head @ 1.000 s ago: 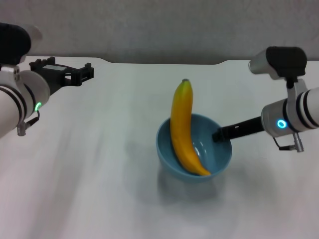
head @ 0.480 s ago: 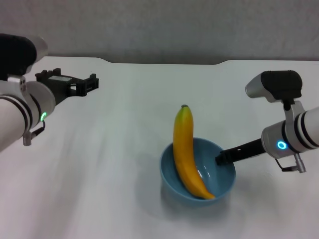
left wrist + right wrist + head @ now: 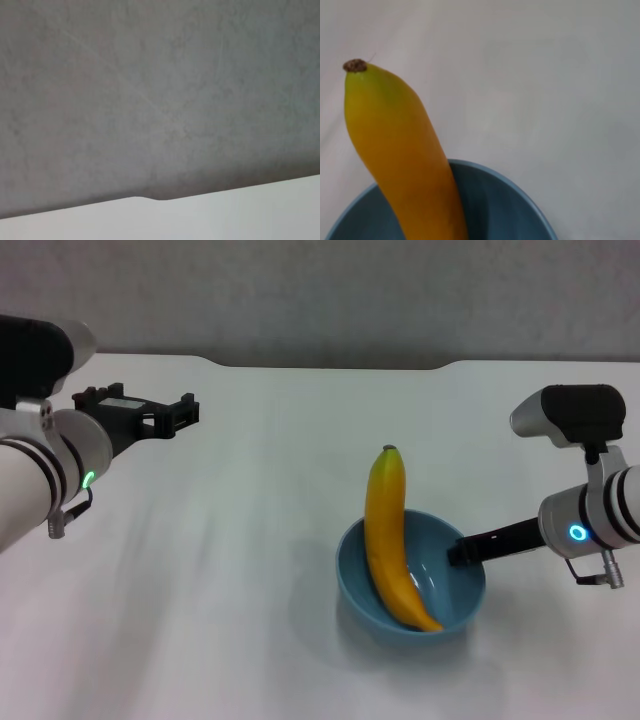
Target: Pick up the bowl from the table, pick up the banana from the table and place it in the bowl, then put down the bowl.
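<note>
Fingers of the right gripper [image 3: 458, 549] are pinching the bowl [image 3: 411, 585] rim, carrying it low over the table [image 3: 250, 540], likely for set-down; banana [image 3: 392, 537] is leaning inside, tip overhanging the far rim; left gripper [image 3: 180, 411] is idling far left, fingers spread, holding nothing.

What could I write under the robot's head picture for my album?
A banana leans in a blue bowl that the right tool holds by its rim above a white table.
</note>
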Available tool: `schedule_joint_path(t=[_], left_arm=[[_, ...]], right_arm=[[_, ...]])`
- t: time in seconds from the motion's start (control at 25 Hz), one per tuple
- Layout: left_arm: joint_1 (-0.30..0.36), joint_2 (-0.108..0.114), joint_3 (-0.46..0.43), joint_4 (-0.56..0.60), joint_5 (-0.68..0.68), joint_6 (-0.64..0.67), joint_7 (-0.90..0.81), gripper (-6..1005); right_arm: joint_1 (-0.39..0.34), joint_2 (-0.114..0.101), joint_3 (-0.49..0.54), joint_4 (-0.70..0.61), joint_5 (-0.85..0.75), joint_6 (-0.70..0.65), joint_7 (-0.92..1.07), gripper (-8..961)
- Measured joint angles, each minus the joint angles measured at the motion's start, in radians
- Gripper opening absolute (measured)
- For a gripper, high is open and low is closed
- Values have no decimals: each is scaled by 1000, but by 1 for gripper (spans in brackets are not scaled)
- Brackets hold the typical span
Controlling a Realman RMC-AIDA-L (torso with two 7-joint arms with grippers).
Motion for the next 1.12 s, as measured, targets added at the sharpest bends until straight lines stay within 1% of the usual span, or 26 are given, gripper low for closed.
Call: schedule_joint_path(t=[0.24,0.52,0.6,0.72,0.96,1.12], left_arm=[[0,-1,6,4,0,-1,-2,910],[2,0,8,5,0,-1,-2,910],[2,0,8,5,0,-1,-2,910],[3,0,8,6,0,-1,-2,910],[14,0,3,16,0,-1,-5,910],[28,0,-2,21,0,-14,-17,910]], right_arm=[[-1,2,-5,-6,0,-4,0,76],[-7,4,-6,-19,1,-39,-10,121],[-23,5,-7,-49,3,-46,-20,134],[-80,8,-7,-143,18,-50,-41,153],[-225,10,-20,-332,86,-56,-94,425],[-330,9,-20,-445,205,-86,-199,581]])
